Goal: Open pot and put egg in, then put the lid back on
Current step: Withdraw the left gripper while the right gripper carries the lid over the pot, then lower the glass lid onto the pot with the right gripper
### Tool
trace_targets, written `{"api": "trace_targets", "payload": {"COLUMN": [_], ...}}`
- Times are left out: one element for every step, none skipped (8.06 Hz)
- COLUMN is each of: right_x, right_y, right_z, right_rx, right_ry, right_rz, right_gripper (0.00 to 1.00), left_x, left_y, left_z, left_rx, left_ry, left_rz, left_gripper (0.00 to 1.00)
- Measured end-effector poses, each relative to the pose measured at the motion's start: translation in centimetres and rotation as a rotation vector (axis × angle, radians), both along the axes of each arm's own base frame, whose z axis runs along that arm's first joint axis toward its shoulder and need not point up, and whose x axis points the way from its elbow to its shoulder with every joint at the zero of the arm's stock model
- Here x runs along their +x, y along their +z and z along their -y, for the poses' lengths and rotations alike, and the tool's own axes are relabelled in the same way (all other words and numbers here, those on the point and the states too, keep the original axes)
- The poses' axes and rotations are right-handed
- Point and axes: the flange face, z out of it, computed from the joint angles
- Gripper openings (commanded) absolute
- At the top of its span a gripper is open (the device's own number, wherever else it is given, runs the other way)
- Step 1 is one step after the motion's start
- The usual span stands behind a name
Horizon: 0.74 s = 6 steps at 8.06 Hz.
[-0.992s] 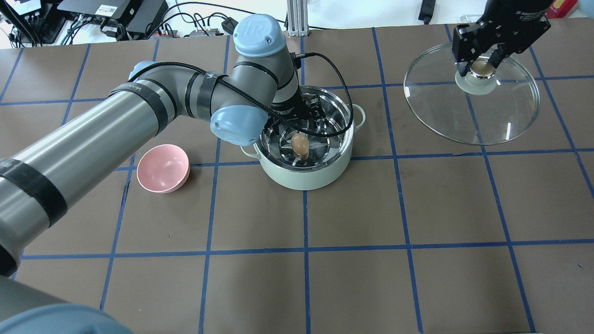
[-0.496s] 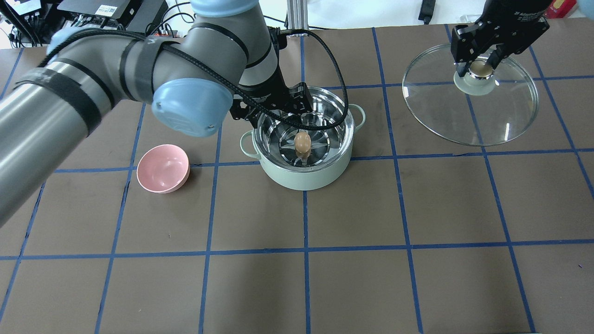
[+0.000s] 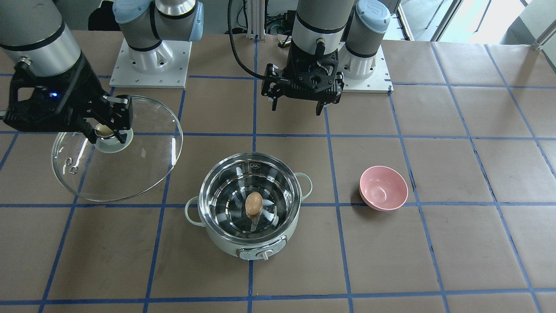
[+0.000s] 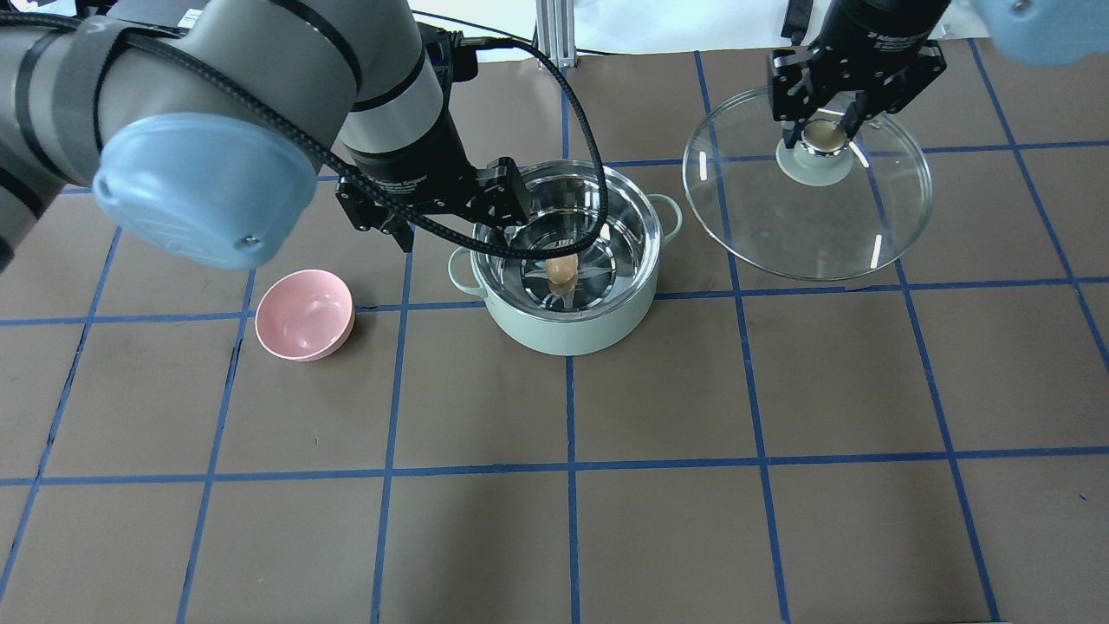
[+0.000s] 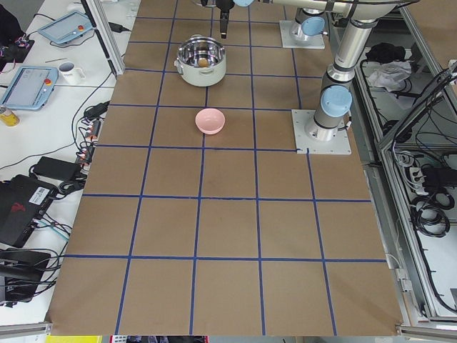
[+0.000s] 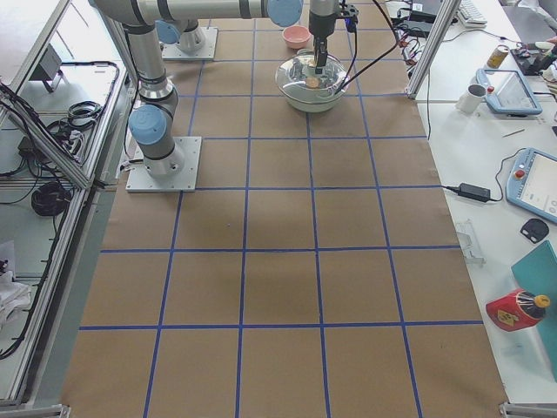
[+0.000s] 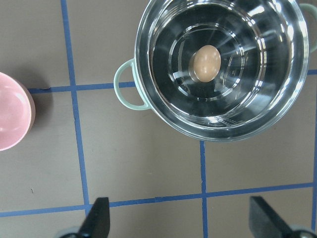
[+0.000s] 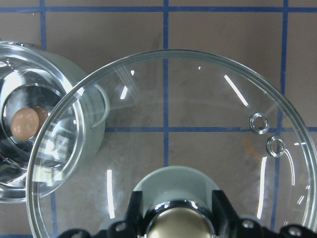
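The mint-green pot stands open mid-table, also in the front view. The tan egg lies on its steel bottom and shows in the front view and the left wrist view. My left gripper is open and empty, raised above the table just left of and behind the pot. My right gripper is shut on the beige knob of the glass lid. It holds the lid off the table right of the pot. In the right wrist view the lid's edge overlaps the pot's rim.
A pink bowl sits on the table left of the pot, but right of it in the front view. The left arm's black cable loops over the pot's back rim. Both arm bases stand at the table's front edge.
My left gripper has lifted out of the pot and drawn back to its left, leaving the egg inside. My right gripper has carried the lid leftward toward the pot.
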Motion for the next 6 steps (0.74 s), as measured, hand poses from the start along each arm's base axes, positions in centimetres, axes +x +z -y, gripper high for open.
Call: {"api": "trace_targets", "payload": {"right_x": [2.7,5.1,7.4,9.8,12.1,14.3], "right_y": [-0.5,-1.2,-2.0,-2.8,-3.6,-4.6], "right_z": [0.0,0.3,0.5,0.6,0.5,0.5], "right_rx": [-0.011,-0.026,-0.041,-0.053,-0.062,-0.068], "right_ry": [-0.021,-0.041,-0.063,-0.077,-0.094,-0.114], "right_rz": [0.004,0.01,0.017,0.024,0.032,0.04], "right_gripper": [0.0,0.0,0.0,0.0,0.0,0.0], "left_x": [1.7,4.9,8.7,11.5,13.3,14.4], "left_y": [0.8,1.3,1.7,1.9,2.2,2.4], "left_z": [0.4,1.6,3.0,3.7,4.0,4.1], "left_rx": [-0.008,-0.018,-0.026,-0.031,-0.036,-0.042], "left_ry": [0.0,0.015,0.029,0.016,-0.005,-0.017], "left_rz": [-0.001,-0.002,-0.001,0.003,0.02,0.052], "left_gripper": [1.0,1.0,1.0,1.0,1.0,1.0]}}
